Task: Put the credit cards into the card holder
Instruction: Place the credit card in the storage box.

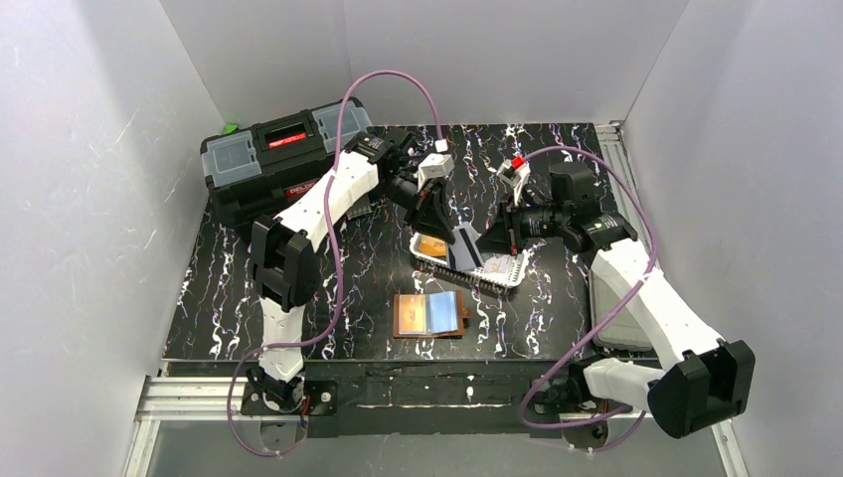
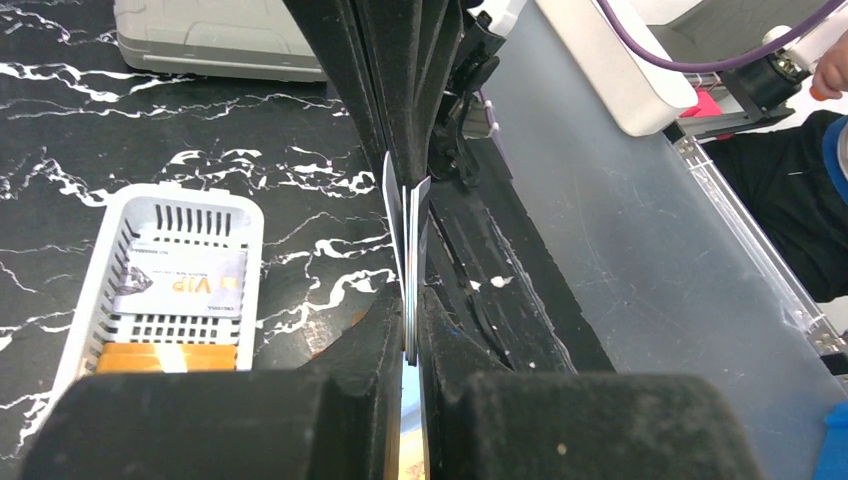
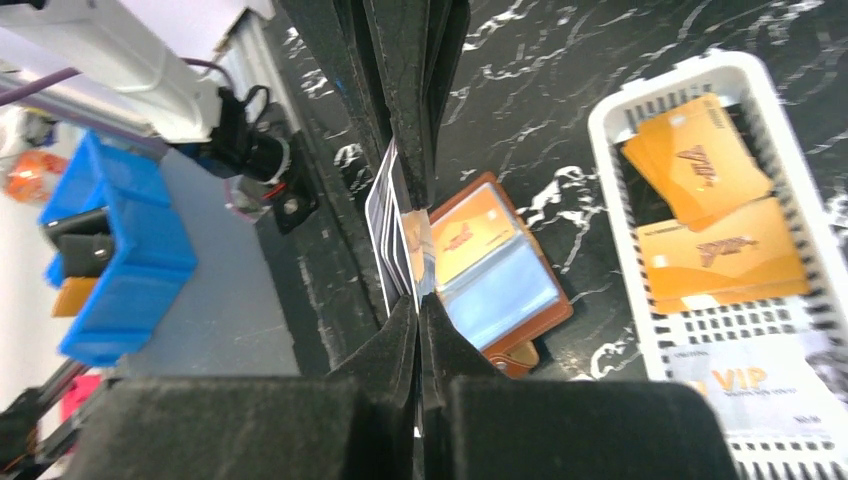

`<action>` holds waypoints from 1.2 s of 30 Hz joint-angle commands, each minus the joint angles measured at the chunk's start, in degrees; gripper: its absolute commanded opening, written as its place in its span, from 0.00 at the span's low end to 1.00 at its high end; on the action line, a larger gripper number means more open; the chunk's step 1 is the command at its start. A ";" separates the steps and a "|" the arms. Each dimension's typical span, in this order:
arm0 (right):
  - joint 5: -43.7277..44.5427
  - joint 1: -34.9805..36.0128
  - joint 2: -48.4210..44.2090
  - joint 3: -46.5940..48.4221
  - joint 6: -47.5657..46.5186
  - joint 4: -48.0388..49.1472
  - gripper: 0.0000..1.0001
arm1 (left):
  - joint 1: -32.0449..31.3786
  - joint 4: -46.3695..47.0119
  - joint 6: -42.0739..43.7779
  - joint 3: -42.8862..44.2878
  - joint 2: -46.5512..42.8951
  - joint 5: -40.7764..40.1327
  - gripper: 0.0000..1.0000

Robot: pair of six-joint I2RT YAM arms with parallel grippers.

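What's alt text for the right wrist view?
Jaws shut on a few credit cards, edge-on; behind them the brown card holder lies open, one orange card sleeved. At right, a white basket holds orange cards and a VIP card.

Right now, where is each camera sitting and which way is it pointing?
Top external: above and behind the bases, facing down at the table; both arms show, left gripper and right gripper meeting over the white basket.
Left wrist: on the left arm, looking along its own fingers, shut on the cards edge-on.
Right wrist: on the right arm, looking past its fingers down at the open card holder.
Shared: both wrist views show the cards and basket.
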 commanded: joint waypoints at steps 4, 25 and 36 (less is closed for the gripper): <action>16.86 -0.65 -7.75 0.51 -1.50 1.07 0.01 | -0.82 8.88 -2.70 -3.14 -2.60 1.21 0.00; 33.61 -1.25 -12.98 -2.22 -4.48 -4.62 0.01 | -2.17 18.34 -1.10 2.88 9.14 -8.65 0.00; 47.14 -1.13 -1.94 -4.20 0.71 -4.06 0.01 | -3.66 39.53 -8.37 -1.07 13.98 -19.53 0.00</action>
